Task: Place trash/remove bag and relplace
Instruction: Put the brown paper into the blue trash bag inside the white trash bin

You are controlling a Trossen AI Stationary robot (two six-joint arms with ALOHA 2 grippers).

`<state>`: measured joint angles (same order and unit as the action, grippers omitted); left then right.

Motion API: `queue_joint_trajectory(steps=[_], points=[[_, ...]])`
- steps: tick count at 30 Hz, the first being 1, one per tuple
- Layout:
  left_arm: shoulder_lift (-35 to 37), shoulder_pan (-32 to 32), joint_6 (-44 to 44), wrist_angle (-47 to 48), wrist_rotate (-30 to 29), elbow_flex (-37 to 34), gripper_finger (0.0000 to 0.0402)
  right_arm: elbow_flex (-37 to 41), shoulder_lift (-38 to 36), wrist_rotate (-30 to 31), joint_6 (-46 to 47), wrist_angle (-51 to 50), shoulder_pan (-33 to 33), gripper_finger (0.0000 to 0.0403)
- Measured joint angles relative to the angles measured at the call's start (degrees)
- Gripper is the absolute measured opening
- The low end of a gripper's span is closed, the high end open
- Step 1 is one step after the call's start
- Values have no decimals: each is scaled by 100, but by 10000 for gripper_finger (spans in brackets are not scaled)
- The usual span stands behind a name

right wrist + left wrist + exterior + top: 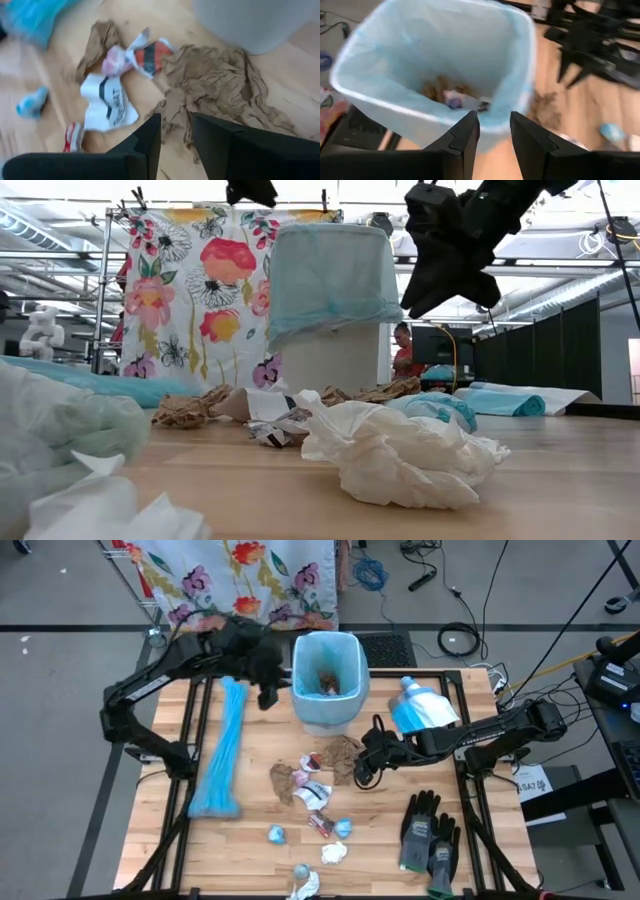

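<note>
The left gripper, jaws narrowly parted and empty, is held beside the lined bin at upper centre, where some trash is seen, while most scraps remain below the right gripper, likewise empty.

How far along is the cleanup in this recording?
Done: a few scraps lie in the bin. In hand: nothing; the left gripper is open and empty at the bin's rim, and the right gripper, open, hovers over brown paper. Left: most trash and the bag swap.
</note>
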<state>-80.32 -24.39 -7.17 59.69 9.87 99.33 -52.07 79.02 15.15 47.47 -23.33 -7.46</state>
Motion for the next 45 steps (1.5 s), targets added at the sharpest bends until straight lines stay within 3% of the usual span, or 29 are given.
queue_joint_trajectory(steps=[5,12,20,26,33,40,43,45], points=[[783,375,669,-62,-65,-700,117,0,0,-552,-1003,192,0,100],[1979,1114,1895,-383,-924,-2459,117,0,-2,-1053,-2289,736,-2,100],[3084,2266,3170,-1781,-978,-4530,117,-113,112,-1251,-3393,886,40,100],[3653,2894,3690,-2969,-1148,-5797,117,-251,554,-1236,-3494,67,348,100],[3803,3079,4006,-3088,-1181,-6229,117,-254,1251,-1389,-4152,-227,490,100],[3476,3077,3819,-3435,-1638,-6229,117,-273,1918,-1340,-4387,546,765,99],[3432,3076,3727,-3488,-2017,-6229,117,-273,2290,-1399,-4303,568,855,79],[3432,3074,3614,-3482,-2194,-6229,117,-301,2458,-1431,-4125,566,863,45]])
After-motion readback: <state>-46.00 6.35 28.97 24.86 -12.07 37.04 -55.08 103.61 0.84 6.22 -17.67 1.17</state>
